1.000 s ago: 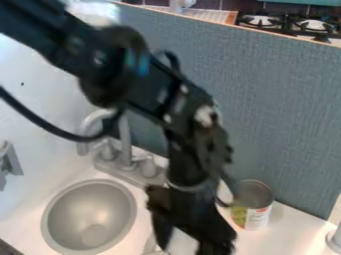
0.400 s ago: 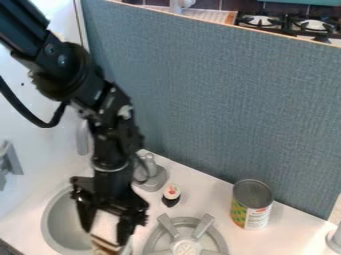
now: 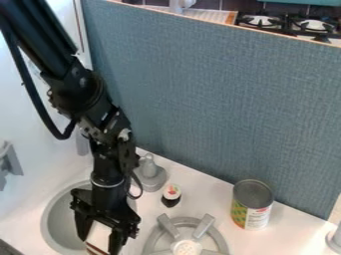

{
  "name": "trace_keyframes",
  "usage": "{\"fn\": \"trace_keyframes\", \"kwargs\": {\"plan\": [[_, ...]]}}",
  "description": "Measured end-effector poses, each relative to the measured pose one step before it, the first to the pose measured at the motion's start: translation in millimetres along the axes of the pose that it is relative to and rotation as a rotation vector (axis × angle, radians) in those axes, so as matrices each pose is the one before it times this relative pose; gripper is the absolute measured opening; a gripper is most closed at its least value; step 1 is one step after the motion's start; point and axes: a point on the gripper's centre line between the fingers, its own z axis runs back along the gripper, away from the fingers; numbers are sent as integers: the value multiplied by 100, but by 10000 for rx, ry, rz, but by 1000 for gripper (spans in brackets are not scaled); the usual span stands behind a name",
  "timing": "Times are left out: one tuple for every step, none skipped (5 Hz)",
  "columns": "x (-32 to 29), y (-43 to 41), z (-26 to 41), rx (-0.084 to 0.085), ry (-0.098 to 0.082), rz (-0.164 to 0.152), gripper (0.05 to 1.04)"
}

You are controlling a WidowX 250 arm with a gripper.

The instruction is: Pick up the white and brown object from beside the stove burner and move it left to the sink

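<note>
The black gripper [image 3: 100, 240] hangs at the lower left, over the right side of the grey sink basin [image 3: 56, 225]. Between its fingers it grips a white object with brown stripes [image 3: 99, 234], whose lower end is cut off by the bottom edge. To the right of the gripper, a small sushi-like piece [image 3: 171, 195] with a black base and a white top rests on the counter. Below that piece lies a grey stove burner [image 3: 166, 243].
A can [image 3: 252, 208] with a green and yellow label stands on the white counter [image 3: 216, 201] at the right. The grey faucet base [image 3: 152, 175] is behind the basin. A tall blue-grey panel [image 3: 206, 99] rises behind. Part of a white object [image 3: 335, 240] shows at the right edge.
The gripper has swung left from the burner area to the basin, carrying the striped white object, and lately moved slightly left and down. The burner and sushi-like piece have come into sight.
</note>
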Motion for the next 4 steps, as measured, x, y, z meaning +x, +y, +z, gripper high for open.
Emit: {"fn": "trace_keyframes", "kwargs": {"plan": [[894, -136, -518, -598, -437, -368, 821], [375, -476, -97, -612, -591, -190, 821], [152, 197, 18, -178, -137, 209, 868], [-803, 121, -476, 114, 581, 537, 1016]]}}
